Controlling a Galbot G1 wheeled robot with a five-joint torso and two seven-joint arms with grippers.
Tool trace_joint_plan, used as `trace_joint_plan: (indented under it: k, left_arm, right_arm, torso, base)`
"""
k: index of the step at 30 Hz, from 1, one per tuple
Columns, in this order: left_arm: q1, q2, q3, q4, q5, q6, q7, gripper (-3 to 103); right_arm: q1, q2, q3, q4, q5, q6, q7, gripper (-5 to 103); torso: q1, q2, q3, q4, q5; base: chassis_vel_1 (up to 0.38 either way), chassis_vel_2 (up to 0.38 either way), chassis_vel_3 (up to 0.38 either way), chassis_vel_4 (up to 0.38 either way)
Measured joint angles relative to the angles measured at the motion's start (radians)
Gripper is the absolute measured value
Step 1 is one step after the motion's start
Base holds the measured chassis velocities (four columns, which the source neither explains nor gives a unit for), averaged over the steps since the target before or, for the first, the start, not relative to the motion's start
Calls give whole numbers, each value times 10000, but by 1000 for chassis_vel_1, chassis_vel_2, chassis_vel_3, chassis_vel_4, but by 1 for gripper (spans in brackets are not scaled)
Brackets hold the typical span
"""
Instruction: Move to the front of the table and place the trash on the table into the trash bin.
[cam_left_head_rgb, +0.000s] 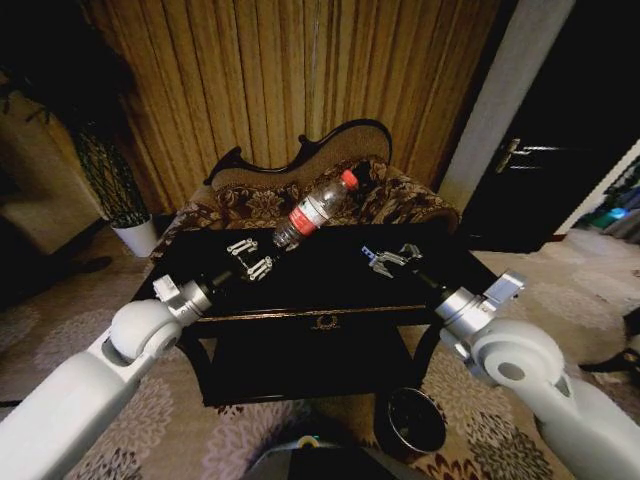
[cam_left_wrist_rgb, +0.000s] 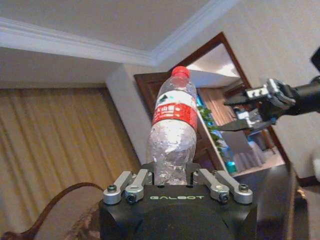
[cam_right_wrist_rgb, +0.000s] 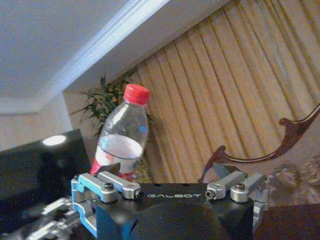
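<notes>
While your left gripper (cam_left_head_rgb: 268, 258) pinches the bottle (cam_left_head_rgb: 315, 208) over the table (cam_left_head_rgb: 330, 290), right gripper (cam_left_head_rgb: 392, 257) spread, carry it to the bin (cam_left_head_rgb: 414, 420) w/o tipping.

Both arms reach forward mid-frame. The left gripper (cam_left_head_rgb: 262, 262) has its jaws clamped; the right gripper (cam_left_head_rgb: 383, 258) has its jaws spread.

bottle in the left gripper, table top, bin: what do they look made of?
Bottle, held in the left gripper: thin clear plastic, crinkled walls, red cap, red printed label.
Table: likely lacquered black wood; glossy top, gold trim along the front edge.
Trash bin: dark round bucket with a black inside; material cannot be told.
</notes>
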Motion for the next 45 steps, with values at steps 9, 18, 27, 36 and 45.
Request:
trace_joint_plan:
  k: [9,18,27,36,45]
  left_arm:
    - [-149,160,413,-88,56,-45,288,30]
    - [-155,303,528,-147,119,-60,497,30]
    - [-274,536,661,-343,86,-61,664,30]
    - [-268,787,784,-534,87,-36,734,30]
    - [-175,847,750,-566,99,-26,740,30]
  right_arm:
    - [19,20,56,125,296,14,-311,100]
    - [53,17,39,226,255,23,-319,100]
    - [-12,-108,6,418,170,29,-351,100]
    - [-29,-125,21,453,108,34,-348,100]
    - [-100,-109,2,396,-341,90,-345,83]
  torso:
    - [0,-1,0,3,-2]
    - [0,-1,0,3,-2]
    - [1,-1,1,3,-1]
    - [0,-1,1,3,-1]
    - [1,-2,1,3,0]
  base:
    - [0,0,0,0]
    - [0,0,0,0]
    - [0,0,0,0]
    - [0,0,0,0]
    - [0,0,0,0]
